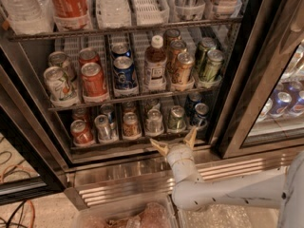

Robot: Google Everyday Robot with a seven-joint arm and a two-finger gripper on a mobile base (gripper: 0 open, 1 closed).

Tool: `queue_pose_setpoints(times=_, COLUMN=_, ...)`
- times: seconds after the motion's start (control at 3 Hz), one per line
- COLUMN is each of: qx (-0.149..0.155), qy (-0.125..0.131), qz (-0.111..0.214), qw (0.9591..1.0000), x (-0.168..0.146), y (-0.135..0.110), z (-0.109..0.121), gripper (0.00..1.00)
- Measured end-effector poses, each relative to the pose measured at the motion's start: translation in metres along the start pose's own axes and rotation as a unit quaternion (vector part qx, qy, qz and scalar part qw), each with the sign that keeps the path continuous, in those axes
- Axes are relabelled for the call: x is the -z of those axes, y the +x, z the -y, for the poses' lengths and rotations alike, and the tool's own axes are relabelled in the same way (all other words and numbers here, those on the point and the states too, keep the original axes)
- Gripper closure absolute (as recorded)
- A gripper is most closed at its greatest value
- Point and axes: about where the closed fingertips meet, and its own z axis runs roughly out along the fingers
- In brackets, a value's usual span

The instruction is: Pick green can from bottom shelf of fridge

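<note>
The green can [176, 118] stands upright on the bottom shelf [142, 144] of the fridge [236, 65], second lane from the right, with its silver lid showing. A dark blue can [200, 114] stands to its right and a silver can [154, 120] to its left. My gripper [173, 140] is open and empty, just in front of the shelf's steel lip, below the green can and not touching it. Its pale fingers [157, 146] spread left and right. The white arm [223, 194] comes in from the lower right.
The shelf above holds a brown bottle [155, 63], tall olive cans [209, 61], a blue can [124, 71] and red cans [92, 79]. The black door frame [28, 141] is at left. A closed glass door [280, 103] is at right. A clear bin [137, 217] sits below the ribbed steel base.
</note>
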Motion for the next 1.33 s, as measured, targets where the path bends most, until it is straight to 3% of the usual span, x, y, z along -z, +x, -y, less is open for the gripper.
queue_pose_setpoints(times=0.33, qx=-0.005, qy=0.018, qz=0.012, qw=0.9998, x=-0.0085, y=-0.0052, z=0.0113, gripper=0.00)
queue_pose_setpoints(times=1.0, qx=-0.020, qy=0.023, qz=0.028, qw=0.9991, x=-0.0174, y=-0.0100, z=0.0136, gripper=0.32)
queue_pose_setpoints(times=1.33, qx=-0.020, qy=0.023, qz=0.028, qw=0.9991, x=-0.0110, y=-0.0099, z=0.0129, gripper=0.31)
